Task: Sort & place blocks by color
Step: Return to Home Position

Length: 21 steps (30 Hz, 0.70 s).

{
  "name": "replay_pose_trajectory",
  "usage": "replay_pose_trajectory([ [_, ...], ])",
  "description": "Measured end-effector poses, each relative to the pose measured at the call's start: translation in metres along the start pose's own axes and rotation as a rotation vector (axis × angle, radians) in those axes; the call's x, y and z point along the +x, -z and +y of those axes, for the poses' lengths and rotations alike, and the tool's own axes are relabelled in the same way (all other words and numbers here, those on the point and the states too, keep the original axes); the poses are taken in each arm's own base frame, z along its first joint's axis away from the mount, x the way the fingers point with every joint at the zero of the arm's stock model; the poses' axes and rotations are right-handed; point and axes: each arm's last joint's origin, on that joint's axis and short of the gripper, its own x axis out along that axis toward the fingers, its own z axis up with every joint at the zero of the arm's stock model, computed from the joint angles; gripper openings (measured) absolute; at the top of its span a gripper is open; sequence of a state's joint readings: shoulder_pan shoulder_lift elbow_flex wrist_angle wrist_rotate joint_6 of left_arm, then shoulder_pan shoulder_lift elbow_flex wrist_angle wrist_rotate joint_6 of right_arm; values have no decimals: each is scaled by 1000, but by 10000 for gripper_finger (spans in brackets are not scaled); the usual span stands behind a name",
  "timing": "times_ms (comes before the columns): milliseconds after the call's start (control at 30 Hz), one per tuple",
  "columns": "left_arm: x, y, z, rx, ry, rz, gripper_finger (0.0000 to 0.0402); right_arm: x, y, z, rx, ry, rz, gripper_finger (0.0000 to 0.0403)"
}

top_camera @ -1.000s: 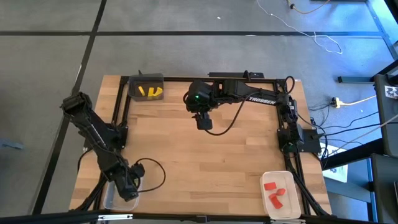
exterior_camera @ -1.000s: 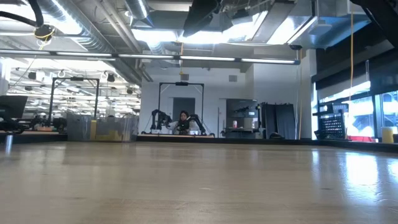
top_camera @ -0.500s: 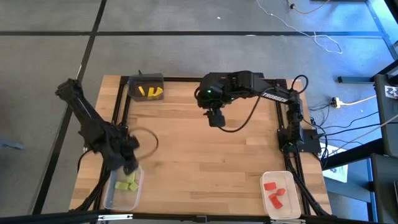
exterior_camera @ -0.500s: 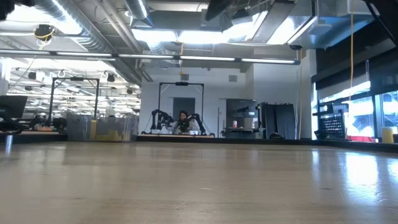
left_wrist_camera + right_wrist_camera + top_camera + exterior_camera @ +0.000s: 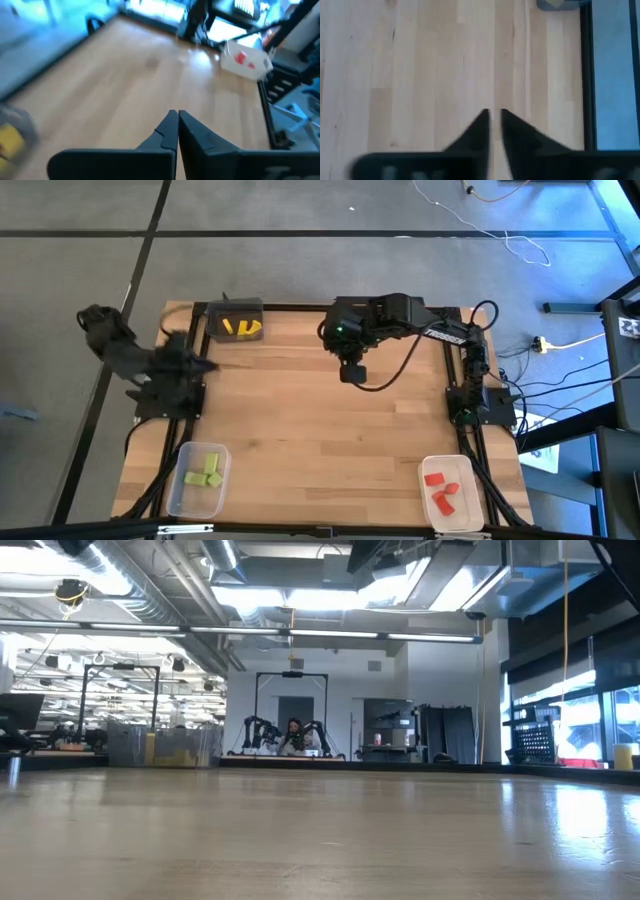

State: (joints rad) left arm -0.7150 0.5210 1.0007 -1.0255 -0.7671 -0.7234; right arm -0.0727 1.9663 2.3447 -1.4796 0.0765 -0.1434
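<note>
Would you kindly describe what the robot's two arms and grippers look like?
The left arm and right arm are black and jointed. The right arm carries white lettering, a green light and a looping black cable. The left gripper and right gripper each have two dark fingers tapering to points.

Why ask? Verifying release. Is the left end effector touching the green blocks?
Apart. High view: left end effector sits far from the green blocks in the bin.
</note>
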Motion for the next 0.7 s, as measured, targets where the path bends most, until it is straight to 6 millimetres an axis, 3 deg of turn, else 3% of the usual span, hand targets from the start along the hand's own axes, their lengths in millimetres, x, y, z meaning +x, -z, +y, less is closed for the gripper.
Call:
replay_pose_trajectory([
  [100,-18,-9,17,58,-15,-57,1,0,0,0,9,0,0,11],
  [333,-55,-14,58,48,38,-145,0,-10,7,0,49,8,17,4],
  [467,-69,-9,81,60,74,-204,0,-36,20,-1,117,41,17,2],
  [700,-89,3,115,69,115,-303,0,-101,47,5,183,58,-143,1],
])
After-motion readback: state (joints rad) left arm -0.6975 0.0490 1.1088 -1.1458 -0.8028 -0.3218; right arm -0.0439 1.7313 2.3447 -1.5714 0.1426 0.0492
